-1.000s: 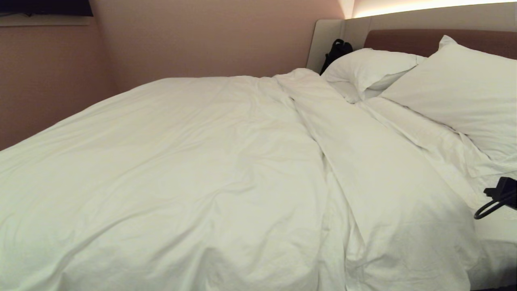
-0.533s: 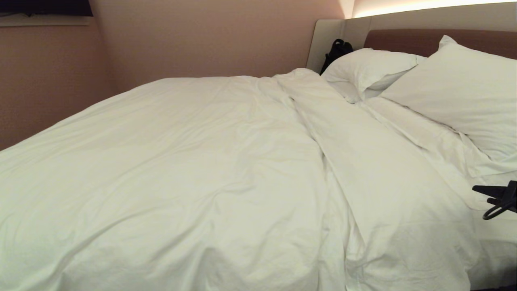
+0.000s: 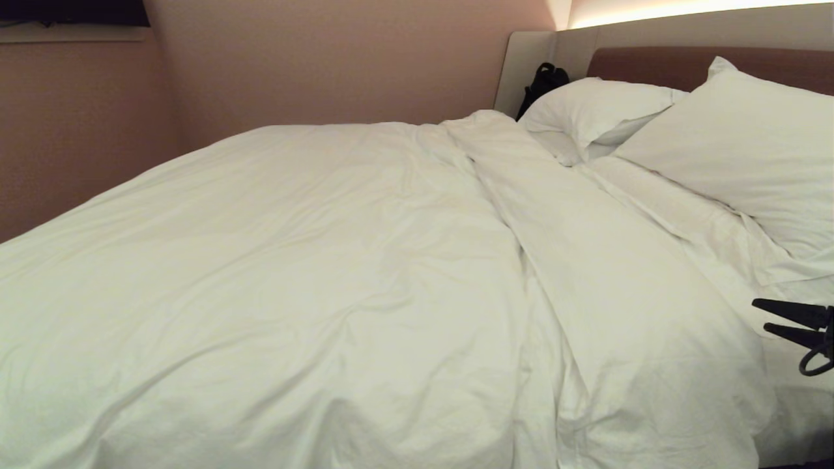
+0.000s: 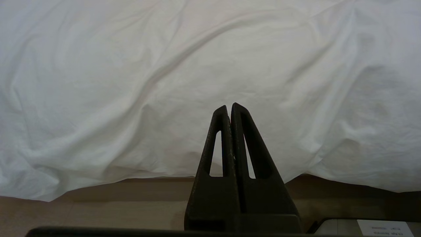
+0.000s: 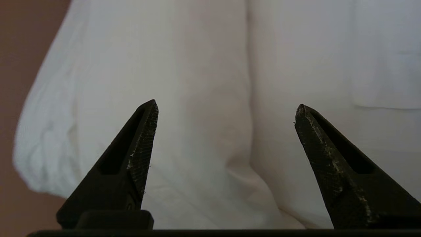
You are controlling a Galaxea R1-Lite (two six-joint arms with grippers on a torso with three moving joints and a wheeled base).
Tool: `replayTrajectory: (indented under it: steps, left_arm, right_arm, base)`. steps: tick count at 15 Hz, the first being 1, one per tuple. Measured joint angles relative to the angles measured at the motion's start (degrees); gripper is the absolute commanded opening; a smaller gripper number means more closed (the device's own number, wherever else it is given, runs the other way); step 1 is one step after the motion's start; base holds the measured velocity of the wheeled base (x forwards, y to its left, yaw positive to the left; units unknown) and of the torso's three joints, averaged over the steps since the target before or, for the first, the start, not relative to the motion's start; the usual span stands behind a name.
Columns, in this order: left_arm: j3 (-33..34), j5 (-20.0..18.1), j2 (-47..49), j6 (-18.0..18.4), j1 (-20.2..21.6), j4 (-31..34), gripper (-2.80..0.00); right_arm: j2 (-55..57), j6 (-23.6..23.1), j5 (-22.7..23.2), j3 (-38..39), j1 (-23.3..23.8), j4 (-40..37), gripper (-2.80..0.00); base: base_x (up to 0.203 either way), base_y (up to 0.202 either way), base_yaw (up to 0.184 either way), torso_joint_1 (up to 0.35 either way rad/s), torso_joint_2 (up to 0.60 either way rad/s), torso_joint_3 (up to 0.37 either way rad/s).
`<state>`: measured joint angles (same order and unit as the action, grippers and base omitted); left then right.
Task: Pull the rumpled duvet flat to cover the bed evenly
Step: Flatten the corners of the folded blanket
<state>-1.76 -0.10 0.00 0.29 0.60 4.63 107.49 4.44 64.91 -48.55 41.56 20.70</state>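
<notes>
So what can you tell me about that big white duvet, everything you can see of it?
The duvet is a thick, puffy white quilt in a soft, creased cotton-looking cover. It lies spread over most of the bed, its near edge hanging down the side above the floor. It is not flat: shallow wrinkles run across it and a long raised fold runs from the pillows down toward the near side. Its top edge lies just short of the pillows. Nothing grips it; the right gripper, fingers apart, sits at its right edge.

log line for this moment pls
right claw: open, empty, at bed's right edge | left claw: shut, parked | duvet: spread, wrinkled
</notes>
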Motion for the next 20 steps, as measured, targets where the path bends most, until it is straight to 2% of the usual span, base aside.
replayTrajectory:
  steps: [5,9,13,20]
  left_arm:
    - [0.0,-0.01,0.0,0.01,0.0,0.0,-2.8]
    - [0.0,0.0,0.0,0.01,0.0,0.0,-2.8]
    - [0.0,0.0,0.0,-0.03,0.0,0.0,-2.8]
    - [0.0,-0.01,0.0,0.01,0.0,0.0,-2.8]
  right_arm:
    - [3.95,-1.12,10.67,-0.53,-0.93,0.27,0.0]
    - [5.91,-3.55,15.59,-0.53,-3.77,0.22,0.0]
    - [7.07,-4.04,16.15,-0.54,-6.83,0.29,0.0]
    - [7.37,-7.94,15.91,1.7,-8.98,0.25,0.0]
  base:
    - [0.0,0.0,0.0,0.0,0.0,0.0]
    - [0.0,0.0,0.0,0.0,0.0,0.0]
    - [0.0,0.0,0.0,0.0,0.0,0.0]
    - [0.0,0.0,0.0,0.0,0.0,0.0]
